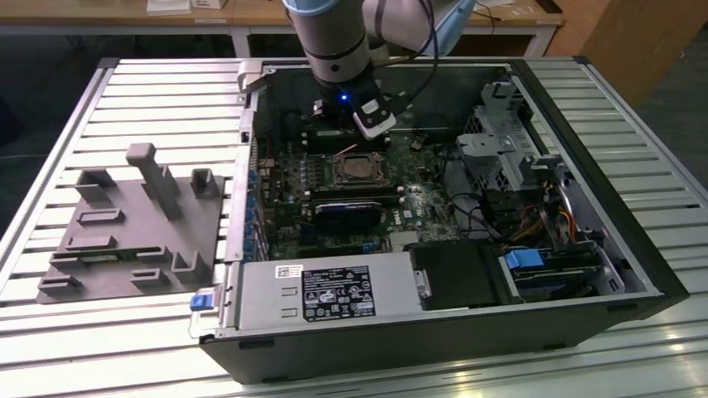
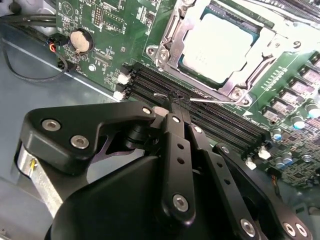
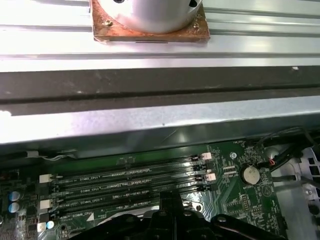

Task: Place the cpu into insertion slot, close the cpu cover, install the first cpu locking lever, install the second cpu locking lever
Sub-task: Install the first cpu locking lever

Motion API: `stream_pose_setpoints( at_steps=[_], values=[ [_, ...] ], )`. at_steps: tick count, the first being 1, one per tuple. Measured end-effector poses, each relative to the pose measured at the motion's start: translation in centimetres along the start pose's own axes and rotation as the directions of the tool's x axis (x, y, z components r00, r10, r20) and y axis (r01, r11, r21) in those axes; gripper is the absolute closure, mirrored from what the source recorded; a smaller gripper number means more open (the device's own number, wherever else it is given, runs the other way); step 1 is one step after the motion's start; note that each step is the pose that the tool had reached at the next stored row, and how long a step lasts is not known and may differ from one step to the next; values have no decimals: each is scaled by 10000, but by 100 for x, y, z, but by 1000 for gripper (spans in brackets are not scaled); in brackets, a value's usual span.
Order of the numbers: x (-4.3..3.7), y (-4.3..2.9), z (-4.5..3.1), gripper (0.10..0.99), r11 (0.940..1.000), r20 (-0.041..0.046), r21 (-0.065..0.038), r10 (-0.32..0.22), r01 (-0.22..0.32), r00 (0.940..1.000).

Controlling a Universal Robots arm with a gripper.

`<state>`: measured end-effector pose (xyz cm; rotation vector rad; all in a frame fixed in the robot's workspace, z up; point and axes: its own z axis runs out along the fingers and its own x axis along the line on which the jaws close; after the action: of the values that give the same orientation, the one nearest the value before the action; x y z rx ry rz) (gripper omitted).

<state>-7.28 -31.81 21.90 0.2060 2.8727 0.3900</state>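
Near edge of the table (image 1: 66, 124): open computer case (image 1: 443, 352) lying on its side, with the grey power-supply box (image 1: 321, 292) along its near wall. There's a blue tab (image 1: 202, 300) at that box's corner on the exterior view's left. A grey fixture tray (image 1: 122, 232) sits on the table just beside the case, on the exterior view's left.

Next in: motherboard (image 1: 432, 207) on the case floor, black rectangular module (image 1: 345, 214) near its middle. Just beyond that module we have the insertion slot (image 1: 337, 176) with the cpu (image 2: 220, 47) seated in it, face up. The cpu cover (image 2: 171, 36) lies flat around the cpu, chip face showing through its window. A thin locking lever (image 2: 212, 100) runs along the slot's edge on the memory-slot side, angled up off the board.

The gripper (image 2: 172, 104) is at the far edge of the slot, over the memory slots (image 2: 225, 122). Claw is drawn fully together, no gap between the fingers (image 2: 176, 150). Tips sit right at the hooked end of that lever. We cannot tell whether the wire is pinched or only touched.

The coin cell (image 3: 249, 174) is on the board past the ends of the memory slots. The arm (image 1: 332, 41) comes down from beyond the case's far wall. In the first wrist view, past that wall we see table slats, then a round silver mount (image 3: 147, 12) on a rust-coloured plate.
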Motion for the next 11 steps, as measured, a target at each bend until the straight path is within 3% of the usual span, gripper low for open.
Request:
stream_pose_setpoints(
  at_steps=[2, 6, 11],
  values=[
    [3, 3, 9, 984, 10000, 78, 15, -26, 26, 10000],
    [18, 4, 33, 984, 9999, 334, 18, -99, 99, 9994],
    [43, -5, 94, 984, 9999, 459, 34, -130, 128, 9989]
  ],
)
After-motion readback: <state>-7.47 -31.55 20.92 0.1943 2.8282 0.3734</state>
